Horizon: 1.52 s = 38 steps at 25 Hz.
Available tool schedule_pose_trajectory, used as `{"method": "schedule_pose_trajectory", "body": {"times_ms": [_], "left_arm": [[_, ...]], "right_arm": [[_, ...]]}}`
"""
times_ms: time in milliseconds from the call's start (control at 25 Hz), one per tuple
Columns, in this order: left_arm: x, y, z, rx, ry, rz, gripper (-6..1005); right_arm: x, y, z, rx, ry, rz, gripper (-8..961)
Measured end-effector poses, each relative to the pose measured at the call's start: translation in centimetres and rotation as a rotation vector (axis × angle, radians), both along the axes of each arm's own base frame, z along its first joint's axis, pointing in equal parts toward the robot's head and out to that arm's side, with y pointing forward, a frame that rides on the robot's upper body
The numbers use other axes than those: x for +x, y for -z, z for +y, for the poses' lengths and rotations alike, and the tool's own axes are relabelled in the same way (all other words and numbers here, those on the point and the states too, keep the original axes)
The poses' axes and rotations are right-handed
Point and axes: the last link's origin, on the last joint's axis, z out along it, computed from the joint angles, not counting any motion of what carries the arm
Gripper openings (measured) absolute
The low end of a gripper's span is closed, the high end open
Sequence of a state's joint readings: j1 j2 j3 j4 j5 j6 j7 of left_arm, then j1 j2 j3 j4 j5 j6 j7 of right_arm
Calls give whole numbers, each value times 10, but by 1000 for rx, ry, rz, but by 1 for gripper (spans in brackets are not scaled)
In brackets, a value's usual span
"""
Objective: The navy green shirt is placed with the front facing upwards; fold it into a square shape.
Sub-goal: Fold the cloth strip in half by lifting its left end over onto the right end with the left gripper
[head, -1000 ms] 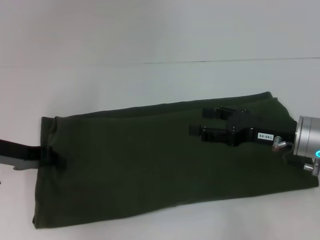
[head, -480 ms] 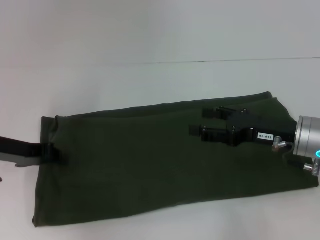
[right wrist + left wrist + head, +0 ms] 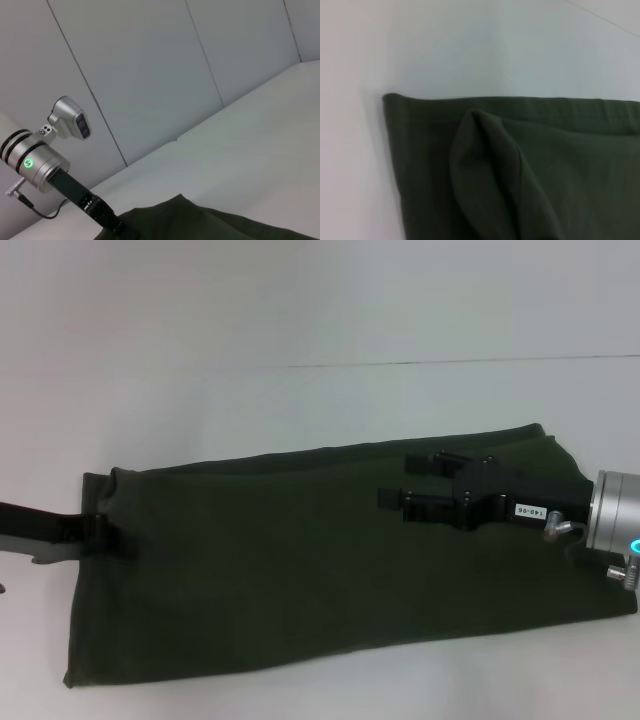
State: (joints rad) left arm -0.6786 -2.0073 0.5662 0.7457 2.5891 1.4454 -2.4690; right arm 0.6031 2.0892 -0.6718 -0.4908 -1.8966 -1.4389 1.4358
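Note:
The navy green shirt (image 3: 280,550) lies on the white table as a long folded band, plain green side up, with no lettering showing. My left gripper (image 3: 100,537) is at the band's left end, shut on the cloth edge. In the left wrist view the shirt (image 3: 545,170) rises in a pinched ridge. The right wrist view shows the left gripper (image 3: 107,220) meeting the shirt (image 3: 200,220) at its edge. My right gripper (image 3: 400,483) hovers open over the right part of the band, with nothing between its fingers.
The white table (image 3: 300,410) stretches beyond the shirt to a seam line at the back. The shirt's near edge lies close to the table's front. Grey wall panels (image 3: 150,75) stand behind the table.
My left gripper has shifted a little left and toward the back, keeping its hold on the shirt's left edge. The right gripper has stayed where it was.

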Motion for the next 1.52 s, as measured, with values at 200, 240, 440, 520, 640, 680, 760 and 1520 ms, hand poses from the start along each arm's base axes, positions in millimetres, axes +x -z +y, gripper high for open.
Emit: {"method": "schedule_pose_trajectory", "body": {"times_ms": [200,240,440,520,640,680,760,1520], "left_arm": [[-5,-2,-1,12,-22,12,96],[-5,-3,-1,14,-24,16,97],[-10,-9,-1,35,-43,47,102],[-13,-12,-1,42,-56,65,133],[-17,-13,-2,44,-65,88,235],[-17,-13,-2,44,-67,93,277],[-18,-15,-1,55,-67,104,362],[10,-51,-7,48,72,-42,708]], "right_arm": [[0,0,0,0,-1,-1,889],[0,0,0,0,-1,-1,889],[-1,0,1,0,-2,-1,889],[-1,0,1,0,-3,-1,889],[-1,0,0,-1,-2,-2,889],[-1,0,0,-1,-2,-2,889],[0,0,1,0,-2,-3,889],[-1,0,2,4,-5,-7,888]]}}
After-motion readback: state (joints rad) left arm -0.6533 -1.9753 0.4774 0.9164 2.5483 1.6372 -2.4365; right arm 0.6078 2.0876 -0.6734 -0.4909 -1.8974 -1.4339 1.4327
